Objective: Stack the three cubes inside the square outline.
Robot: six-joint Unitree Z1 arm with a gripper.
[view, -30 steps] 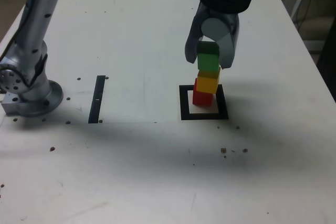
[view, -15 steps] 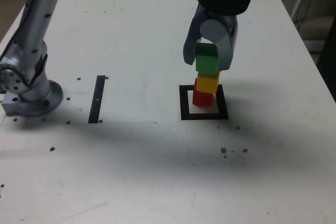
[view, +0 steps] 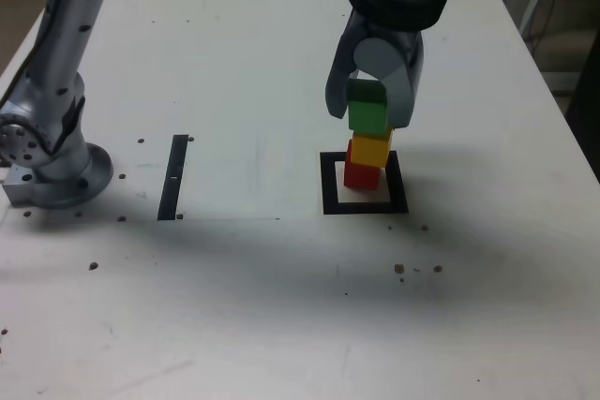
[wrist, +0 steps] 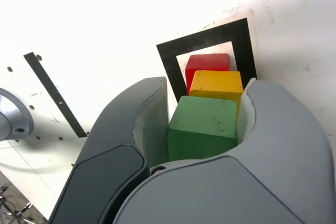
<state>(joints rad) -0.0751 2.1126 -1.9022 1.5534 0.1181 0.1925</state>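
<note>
Inside the square outline (view: 328, 185) the three cubes stand in one column: the red cube (view: 360, 174) at the bottom, the yellow cube (view: 372, 147) on it, and the green cube (view: 368, 111) on top. My gripper (view: 368, 115) comes down from above, and its grey jaws hug the green cube on both sides. The wrist view looks down the column past the green cube (wrist: 202, 127), the yellow cube (wrist: 216, 85) and the red cube (wrist: 207, 62) to the square outline (wrist: 168, 61). Both fingers (wrist: 149, 124) lie against the green cube's sides.
A thin black strip (view: 173, 177) lies on the white table toward the exterior view's left. The arm's grey base (view: 52, 170) stands at the left edge. Small dark specks (view: 399, 269) dot the table surface in front of the outline.
The gripper has shifted a little with the green cube, which rests on the yellow cube. The red and yellow cubes have not moved.
</note>
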